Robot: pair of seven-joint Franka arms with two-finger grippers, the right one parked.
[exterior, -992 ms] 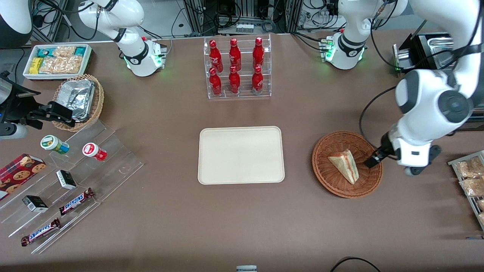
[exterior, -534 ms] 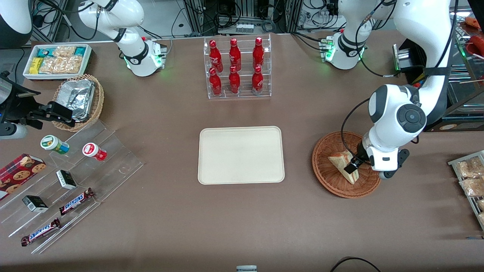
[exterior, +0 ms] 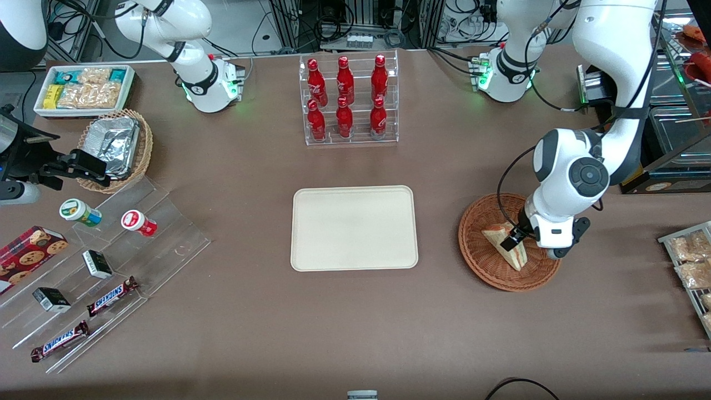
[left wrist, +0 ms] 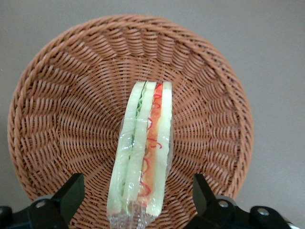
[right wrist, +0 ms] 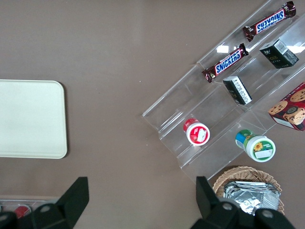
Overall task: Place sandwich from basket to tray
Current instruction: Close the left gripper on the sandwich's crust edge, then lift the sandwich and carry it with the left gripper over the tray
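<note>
A brown table [exterior: 233, 311] fills the front view, with cables and equipment racks along the upper edge of the frame. The reddish-brown basket [exterior: 479, 261] sits right of centre and holds the sandwich [exterior: 514, 253], a wedge standing on edge; its long axis runs diagonally, the narrow tip toward the lower right. The cream tray [exterior: 354, 228] lies bare at mid-frame. The gripper [exterior: 510, 243] is lowered over the sandwich, fingers [left wrist: 71, 193] spread to either side without touching it.
</note>
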